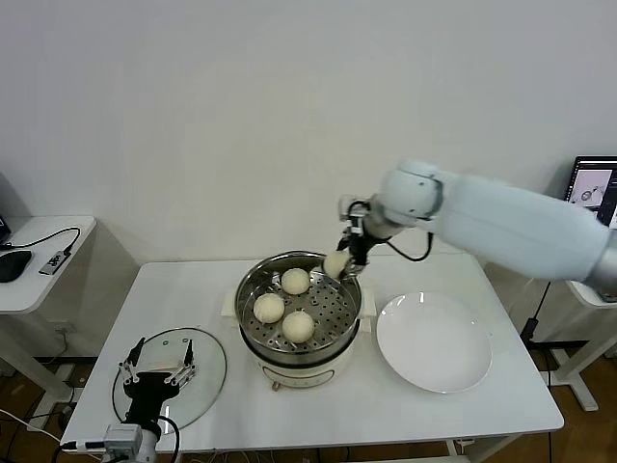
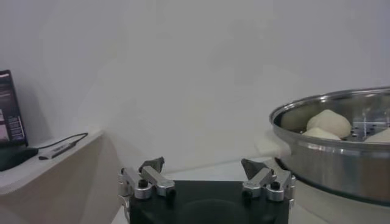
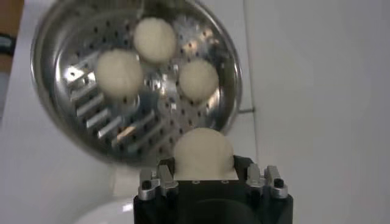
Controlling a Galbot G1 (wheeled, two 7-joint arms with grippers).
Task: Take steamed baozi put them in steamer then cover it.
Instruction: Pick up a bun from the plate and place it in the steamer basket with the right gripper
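Right wrist view: right tool clamps baozi above steamer.

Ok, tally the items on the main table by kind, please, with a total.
Baozi: 4, three in the steamer, one held by the right gripper
Steamer: 1
Glass lid: 1
White plate: 1
Total: 7

Left tool sits well up over the desk, fingers spread wide, nothing between them. Steamer stands just beside it, three baozi visible over the rim. Side desk with cable further off.
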